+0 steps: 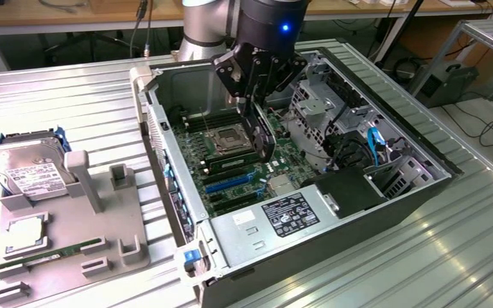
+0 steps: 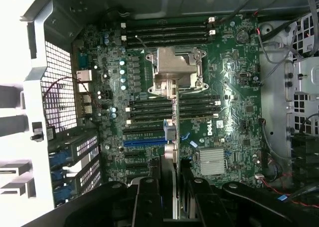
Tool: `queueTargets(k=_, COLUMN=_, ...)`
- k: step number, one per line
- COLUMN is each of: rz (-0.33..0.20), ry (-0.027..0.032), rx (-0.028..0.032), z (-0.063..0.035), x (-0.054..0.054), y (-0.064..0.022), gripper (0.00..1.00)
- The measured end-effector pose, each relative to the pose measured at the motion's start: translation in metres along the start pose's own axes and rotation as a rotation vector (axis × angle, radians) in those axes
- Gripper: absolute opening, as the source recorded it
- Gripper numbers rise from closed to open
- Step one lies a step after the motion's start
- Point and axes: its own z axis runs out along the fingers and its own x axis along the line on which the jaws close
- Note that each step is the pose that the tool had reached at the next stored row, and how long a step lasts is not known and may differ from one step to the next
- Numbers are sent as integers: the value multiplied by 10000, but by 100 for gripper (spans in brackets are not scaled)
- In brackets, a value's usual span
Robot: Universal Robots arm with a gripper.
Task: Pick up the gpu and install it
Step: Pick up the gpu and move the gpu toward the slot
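Observation:
My gripper (image 1: 253, 96) hangs over the open computer case (image 1: 418, 186) and is shut on the gpu (image 1: 261, 136), a thin dark card that hangs down edge-on from the fingers toward the motherboard (image 1: 221, 160). The wrist view looks straight down the gpu (image 2: 173, 137), a narrow strip between my two black fingers (image 2: 149, 192), with my gripper (image 2: 170, 174) above the board. The card's lower end floats over the area between the CPU socket (image 2: 175, 72) and the blue expansion slot (image 2: 143, 143). I cannot tell whether it touches the board.
Drive cages and cables (image 1: 349, 135) crowd the case on the exterior view's right, and the power supply (image 1: 289, 212) sits at its near end. Outside, on the exterior view's left, a grey fixture (image 1: 75, 218) holds a hard drive (image 1: 28, 170), a chip (image 1: 25, 231) and a green RAM stick (image 1: 49, 253).

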Motion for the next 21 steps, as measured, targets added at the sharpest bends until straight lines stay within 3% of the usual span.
queueTargets(k=21, rz=-10, ry=23, rx=3, z=90, x=-202, y=166, gripper=27)
